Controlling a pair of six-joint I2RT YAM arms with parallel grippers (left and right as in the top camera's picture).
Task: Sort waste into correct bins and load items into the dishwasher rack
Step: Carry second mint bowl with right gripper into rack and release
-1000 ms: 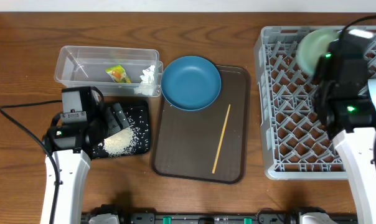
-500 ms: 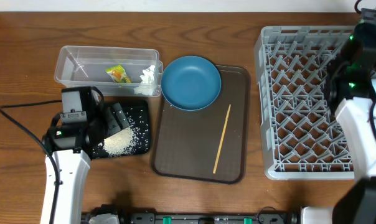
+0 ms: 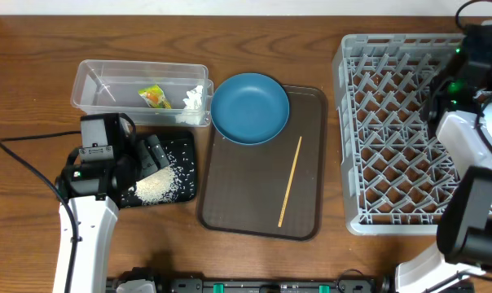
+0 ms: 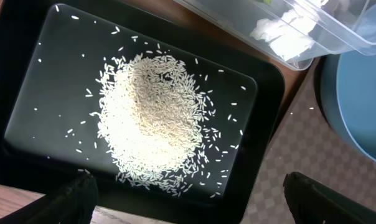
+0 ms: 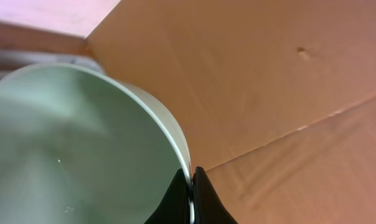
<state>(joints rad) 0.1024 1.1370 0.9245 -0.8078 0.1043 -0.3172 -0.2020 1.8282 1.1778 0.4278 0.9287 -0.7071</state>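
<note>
**Holding the pale green bowl by its rim at the rack's far right corner**

The right hand (image 5: 191, 186) is pinching the rim of the pale green bowl (image 5: 82, 143), its two dark fingers closing on the thin edge. The bowl's smooth, glossy hollow is facing the wrist camera. From overhead the bowl itself is not showing. The right arm is reaching to the far right edge of the dishwasher rack (image 3: 384, 138), so the grey peg lattice is lying to the left of the hand and toward the robot. Whether the bowl is hanging over the rack or just outside it, I cannot tell. As I judge it, the coming placement is turning on bringing the bowl inward and standing it on edge between pegs.

The left hand (image 4: 191, 199) is hovering spread wide and grasping nothing, above the heap of white rice grains (image 4: 154, 118) lying in the matte black tray (image 4: 38, 124).

The snack wrapper (image 3: 153, 97) and the crumpled tissue (image 3: 195, 98) are sitting in the clear tub (image 3: 140, 67). The round dark blue dish (image 3: 249, 107) is overlapping the far end of the brown serving tray (image 3: 246, 195). The thin chopstick (image 3: 290, 181) is lying on that tray with its long axis running near to far, slightly slanted. Both are lying nearer the left arm.
</note>
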